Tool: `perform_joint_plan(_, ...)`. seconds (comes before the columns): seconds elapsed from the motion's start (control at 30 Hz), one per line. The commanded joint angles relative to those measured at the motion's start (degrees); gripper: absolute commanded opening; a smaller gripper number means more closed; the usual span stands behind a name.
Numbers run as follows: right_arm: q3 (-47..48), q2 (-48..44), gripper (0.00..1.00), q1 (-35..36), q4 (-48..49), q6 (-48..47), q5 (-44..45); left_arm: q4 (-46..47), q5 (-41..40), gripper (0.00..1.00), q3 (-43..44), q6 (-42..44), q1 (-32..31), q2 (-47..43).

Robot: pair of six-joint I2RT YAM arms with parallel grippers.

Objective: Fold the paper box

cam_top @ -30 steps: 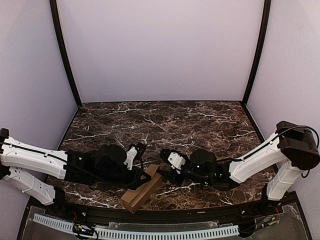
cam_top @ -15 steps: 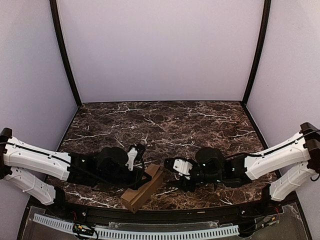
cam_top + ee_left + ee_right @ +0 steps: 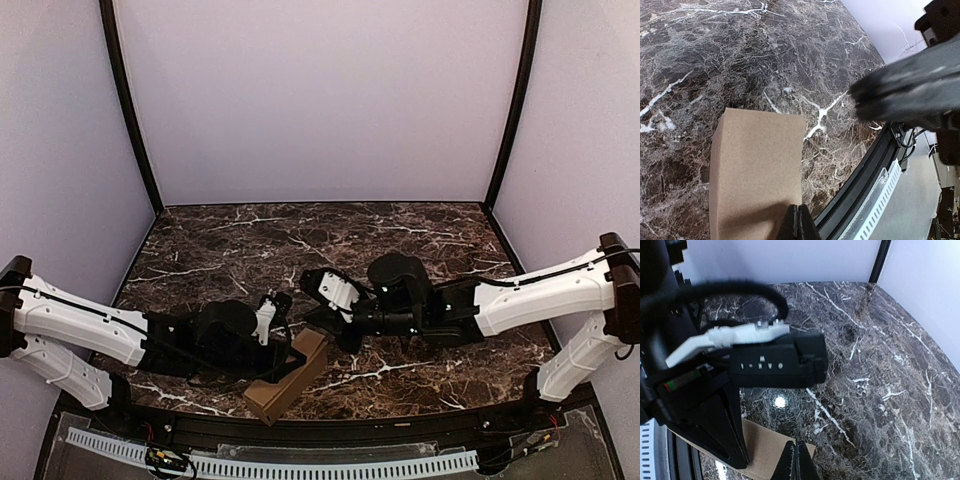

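Observation:
The paper box is a slim tan cardboard box lying slantwise on the marble table, close to its front edge. My left gripper is shut, pressed low over the box's long right edge. In the left wrist view its closed tips sit at the edge of the box top, with nothing between them. My right gripper is shut too and hovers at the box's far end. The right wrist view shows its tips over a box corner, right beside the left arm's wrist.
A black rail and a white slotted strip run along the table's front edge just past the box. Purple walls with black corner posts enclose the back and sides. The two arms nearly meet over the box.
My right gripper has shut and swung from the box's right side up and left, over its far end. The left gripper has barely moved.

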Motion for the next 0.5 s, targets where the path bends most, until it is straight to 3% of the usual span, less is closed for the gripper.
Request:
perform_joint_plan(0.0,0.0,5.3,0.0,-0.4,2.8,3.5,-2.0,-5.9,1.0,0.01,-2.8,-0.5,0.1,1.8)
perform_joint_plan(0.27,-7.6,13.6,0.0,-1.8,8.6,9.6,-2.1,-5.7,1.1,0.01,-2.8,-0.5,0.1,1.5)
perform_joint_plan(0.47,-8.9,9.1,0.0,-1.7,7.7,9.3,-1.3,-6.2,1.2,0.01,-2.3,-0.3,0.1,1.5)
